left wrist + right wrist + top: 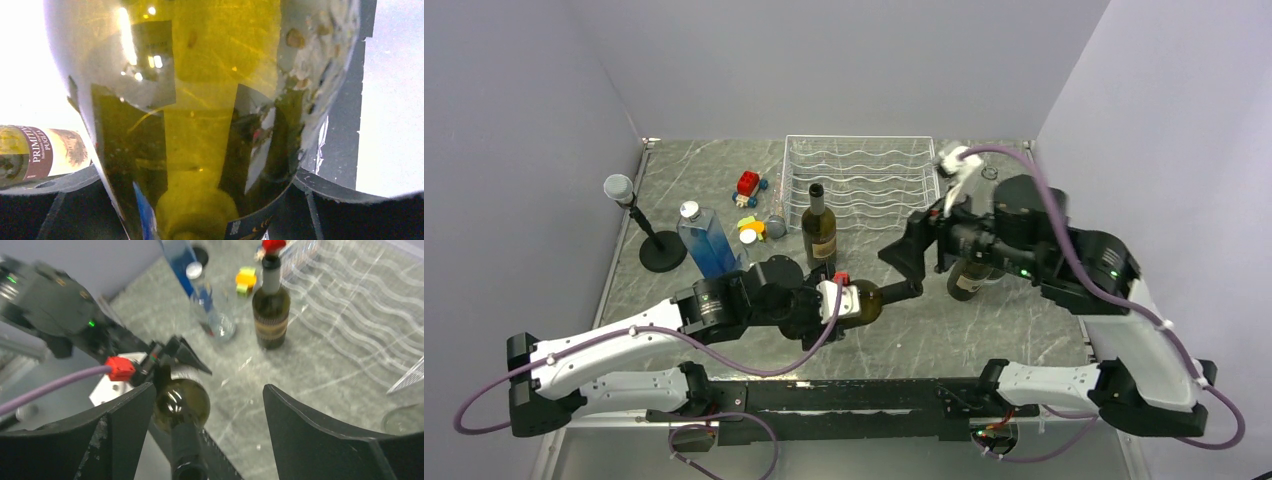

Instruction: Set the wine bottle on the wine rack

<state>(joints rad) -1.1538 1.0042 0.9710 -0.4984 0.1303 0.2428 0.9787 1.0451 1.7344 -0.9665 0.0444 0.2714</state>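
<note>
Left pincer [839, 305]: it is gripping the wine bottle [874, 302] around its body and holding it on its side over the near middle of the desk [969, 335].
Wine bottle: it is lying roughly level in that grip, with the neck pointing right toward the other arm. In the left wrist view the green glass is filling almost everything, with a black finger showing at each lower corner.
Right pincer [906, 250]: it is standing open with its fingers spread wide, facing the mouth end of the held bottle. From its own camera the neck is running between the two fingers, closer to the one on the left of that view — whether it is touching that finger I cannot tell.
Wine rack [864, 175]: the white wire frame is sitting flat at the far edge of the desk, a little right of centre and well apart from the held bottle.
Upright dark bottle [819, 228]: it is standing with its label showing, just in front of the rack's near left corner and just beyond the left pincer.
Second dark bottle [967, 282]: it is standing under the right arm — only its lower part and label are showing.
Blue bottle [707, 240]: it is standing to the left of the upright dark bottle, wearing a white cap.
Microphone [619, 188]: it is leaning on a stand with a round black base, near the left wall.
Small toys: a red one [748, 185] and a yellow-and-orange one [750, 226] are lying between the blue bottle and the rack.
</note>
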